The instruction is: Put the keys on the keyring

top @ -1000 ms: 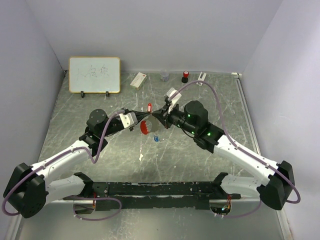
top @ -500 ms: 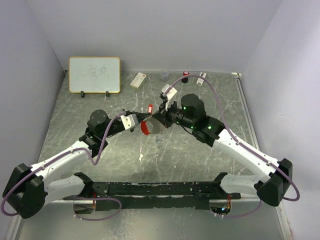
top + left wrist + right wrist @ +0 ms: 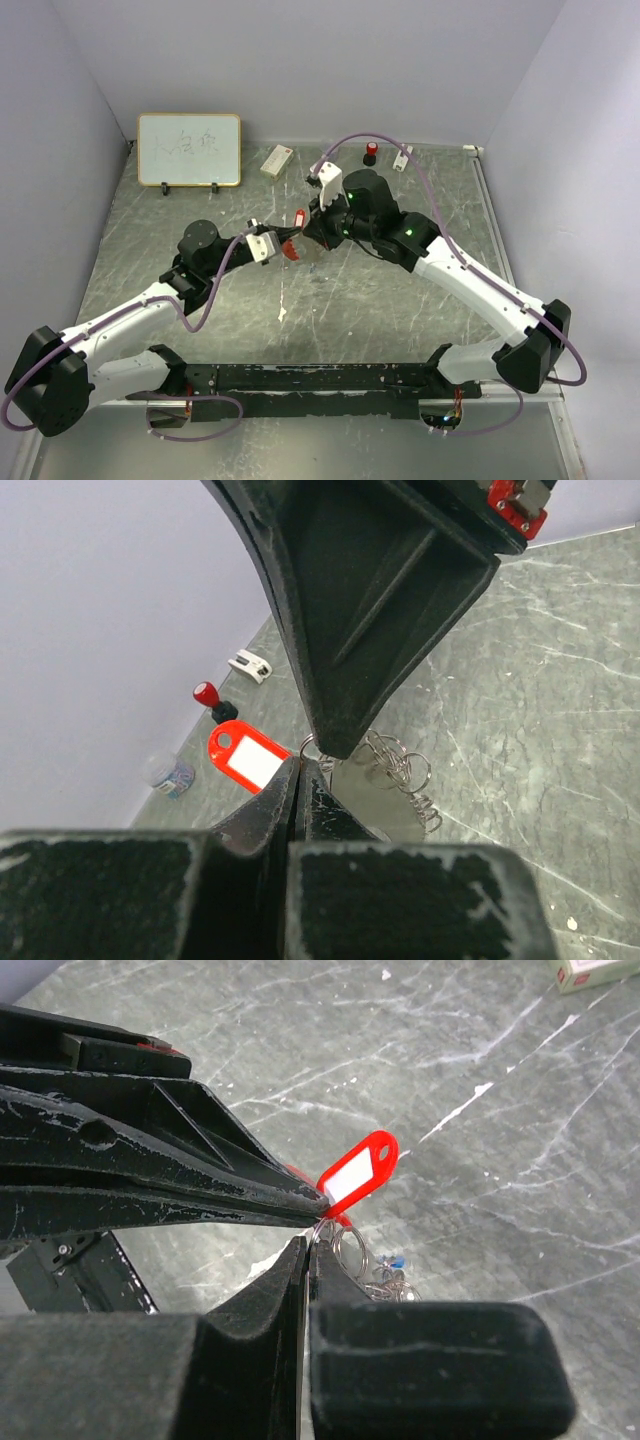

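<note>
Keyring (image 3: 248, 758) hangs pinched at its ring in your clenched left gripper (image 3: 300, 775), red fob (image 3: 357, 1173) tilted up, while your right gripper (image 3: 306, 1250), also clenched, meets it tip to tip

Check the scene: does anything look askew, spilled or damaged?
Nothing stands out. The left end effector and the right end effector meet tip to tip, both shut on the keyring; nothing looks spilled or broken.
</note>
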`<act>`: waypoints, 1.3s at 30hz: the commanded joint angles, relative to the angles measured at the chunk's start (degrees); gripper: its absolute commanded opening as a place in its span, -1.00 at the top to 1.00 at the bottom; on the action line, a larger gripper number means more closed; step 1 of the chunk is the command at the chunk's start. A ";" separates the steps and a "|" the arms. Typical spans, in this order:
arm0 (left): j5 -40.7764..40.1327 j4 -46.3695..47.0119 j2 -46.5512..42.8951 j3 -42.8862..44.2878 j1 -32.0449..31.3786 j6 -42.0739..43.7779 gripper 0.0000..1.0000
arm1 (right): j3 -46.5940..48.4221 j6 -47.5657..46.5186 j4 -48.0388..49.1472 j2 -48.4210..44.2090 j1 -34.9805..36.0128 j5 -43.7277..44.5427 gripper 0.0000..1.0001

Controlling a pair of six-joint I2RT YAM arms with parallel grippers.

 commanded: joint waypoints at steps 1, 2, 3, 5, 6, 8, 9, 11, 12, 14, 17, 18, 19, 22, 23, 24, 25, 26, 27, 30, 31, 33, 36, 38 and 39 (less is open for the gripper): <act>-2.93 0.43 -0.87 2.04 -0.78 2.68 0.87 | 3.31 2.18 -7.71 1.78 0.28 -0.34 1.00; -3.07 0.34 -0.94 2.06 -0.88 2.79 0.87 | 3.72 2.44 -8.28 2.39 0.23 -0.34 1.00; -3.12 0.05 -1.01 2.18 -0.95 2.94 0.87 | 4.12 2.58 -8.94 2.79 0.19 -0.39 1.00; -3.50 -0.32 -1.14 2.32 -1.23 3.25 0.87 | 4.83 3.06 -9.93 3.51 0.17 -0.19 1.00; -3.63 -0.45 -1.32 2.32 -1.36 3.40 0.87 | 5.22 3.19 -10.48 3.82 0.11 -0.17 1.00; -3.77 -0.70 -1.57 2.49 -1.48 3.58 0.87 | 6.18 3.40 -11.53 4.70 0.12 -0.02 1.00; -3.80 -0.76 -1.71 2.50 -1.61 3.61 0.87 | 6.54 3.47 -12.06 5.14 0.05 0.16 1.00; -3.94 -0.89 -1.95 2.57 -1.79 3.67 0.87 | 7.02 3.48 -12.64 5.44 0.08 0.23 1.00; -4.09 -0.99 -2.08 2.54 -1.83 3.76 0.87 | 7.03 3.47 -12.66 5.39 0.11 0.22 1.00; -4.38 -0.92 -2.17 2.42 -1.98 3.81 0.87 | 6.79 3.66 -12.37 5.29 -0.01 0.42 1.00; -4.53 -0.83 -2.16 2.50 -2.10 3.89 0.87 | 7.01 3.66 -12.66 5.80 0.03 0.54 1.00; -4.68 -0.87 -2.12 2.57 -2.15 3.97 0.87 | 7.08 3.58 -12.71 6.00 0.03 0.49 1.00; -4.84 -0.97 -2.08 2.63 -2.14 4.06 0.86 | 7.16 3.58 -12.73 6.19 -0.01 0.55 1.00; -5.12 -0.81 -1.96 2.68 -2.18 4.07 0.86 | 7.21 3.36 -12.64 6.42 0.03 0.90 1.00; -5.11 -0.75 -1.86 2.68 -2.29 4.00 0.87 | 7.21 3.31 -12.54 6.35 0.03 0.95 1.00; -5.18 -0.68 -1.74 2.66 -2.30 3.99 0.87 | 7.15 3.29 -12.24 6.27 -0.01 1.08 1.00; -5.26 -0.59 -1.69 2.67 -2.31 3.93 0.87 | 7.13 3.31 -12.06 6.21 0.01 1.29 1.00; -5.43 -0.42 -1.62 2.63 -2.34 3.83 0.87 | 7.08 3.28 -11.94 6.10 -0.02 1.62 1.00; -5.53 -0.31 -1.51 2.67 -2.34 3.77 0.87 | 7.00 3.31 -11.78 6.00 -0.02 2.04 1.00; -6.21 0.16 -1.11 2.66 -2.34 3.07 0.87 | 6.80 3.45 -11.32 5.46 0.03 2.94 1.00; -6.48 0.30 -0.90 2.66 -2.34 2.84 0.87 | 6.59 3.49 -10.94 5.13 0.00 3.32 1.00; -7.10 0.48 -0.68 2.69 -2.41 2.43 0.87 | 6.28 3.56 -10.35 4.26 -0.02 4.42 0.94; -7.88 1.04 -0.43 2.51 -2.42 2.01 0.87 | 5.47 3.55 -8.83 2.48 0.03 5.95 0.70; -8.14 1.31 -0.31 2.50 -2.40 1.71 0.87 | 4.44 3.40 -7.21 0.70 -0.01 6.59 0.48; -8.27 1.33 -0.35 2.50 -2.49 1.68 0.87 | 3.94 3.27 -6.30 -0.11 -0.01 7.06 0.41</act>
